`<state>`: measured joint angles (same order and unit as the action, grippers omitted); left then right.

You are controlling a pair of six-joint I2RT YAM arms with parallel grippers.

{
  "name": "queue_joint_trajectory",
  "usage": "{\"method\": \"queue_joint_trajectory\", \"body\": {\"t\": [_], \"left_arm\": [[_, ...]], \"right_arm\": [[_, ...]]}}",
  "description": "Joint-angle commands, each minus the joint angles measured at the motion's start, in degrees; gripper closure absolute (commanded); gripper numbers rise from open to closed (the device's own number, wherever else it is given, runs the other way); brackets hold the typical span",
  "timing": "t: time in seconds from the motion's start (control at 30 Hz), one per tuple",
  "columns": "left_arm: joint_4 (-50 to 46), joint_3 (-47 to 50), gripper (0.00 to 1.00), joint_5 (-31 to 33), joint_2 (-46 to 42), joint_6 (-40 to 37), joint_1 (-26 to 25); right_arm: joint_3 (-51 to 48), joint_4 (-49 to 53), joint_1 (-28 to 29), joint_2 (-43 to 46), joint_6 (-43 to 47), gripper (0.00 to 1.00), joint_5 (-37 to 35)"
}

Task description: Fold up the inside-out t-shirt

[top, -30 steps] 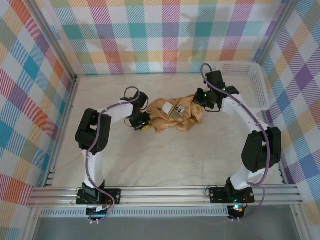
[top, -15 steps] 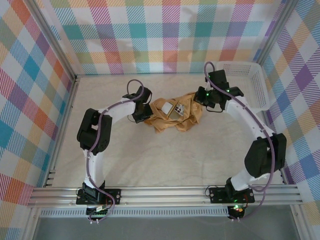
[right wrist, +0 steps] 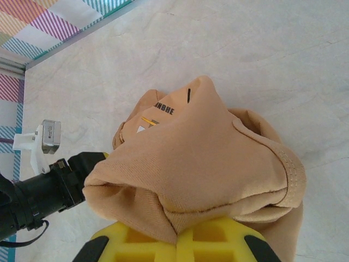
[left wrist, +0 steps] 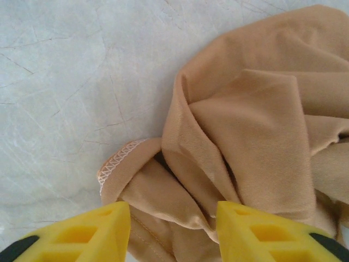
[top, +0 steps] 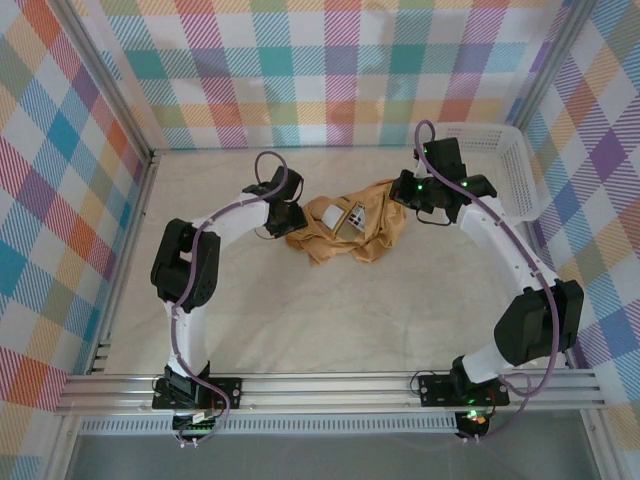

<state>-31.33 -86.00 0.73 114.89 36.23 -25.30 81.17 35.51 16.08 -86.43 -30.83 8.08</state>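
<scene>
The inside-out t-shirt is a crumpled tan heap in the middle of the table, its printed graphic facing up. My left gripper is at the shirt's left edge. In the left wrist view its yellow fingers stand apart over a stitched hem fold of the t-shirt, so the left gripper is open, with cloth lying under the gap. My right gripper is at the shirt's right end. It is shut on a bunched fold of the t-shirt, near the printed patch.
A white mesh basket stands at the back right, just beyond the right arm. Checked walls close in the table on three sides. The left arm's wrist sits close beside the shirt, opposite the right gripper. Bare tabletop lies in front of the shirt.
My left gripper moved away from me along the shirt's left edge and opened, letting the cloth go. The right gripper rose slightly, still holding the shirt.
</scene>
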Motion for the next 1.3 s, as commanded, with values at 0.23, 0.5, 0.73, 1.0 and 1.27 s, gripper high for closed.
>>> {"method": "queue_joint_trajectory", "body": {"t": [0.23, 0.5, 0.73, 1.0, 1.27], "left_arm": [[-1.21, 3.02, 0.58, 0.43, 0.22, -1.6, 1.15], [0.37, 6.22, 0.54, 0.97, -1.3, -1.52, 1.38], [3.74, 7.08, 0.61, -1.52, 0.06, -0.25, 1.83], [4.81, 5.15, 0.87, 0.14, 2.24, 1.0, 1.83], [-4.68, -3.34, 1.0, -1.95, -3.49, -3.29, 3.43]], "right_arm": [[2.61, 0.47, -0.61, -0.23, 0.83, 1.0, 0.97], [2.34, 0.69, -1.39, -0.27, 1.03, 1.0, 1.15], [2.29, 0.27, -1.71, -0.23, 0.38, 1.0, 2.34], [1.37, -0.09, -1.66, 0.9, -0.17, 1.0, 3.26], [5.63, 2.74, -2.37, 1.01, 1.15, 1.0, 1.6]]}}
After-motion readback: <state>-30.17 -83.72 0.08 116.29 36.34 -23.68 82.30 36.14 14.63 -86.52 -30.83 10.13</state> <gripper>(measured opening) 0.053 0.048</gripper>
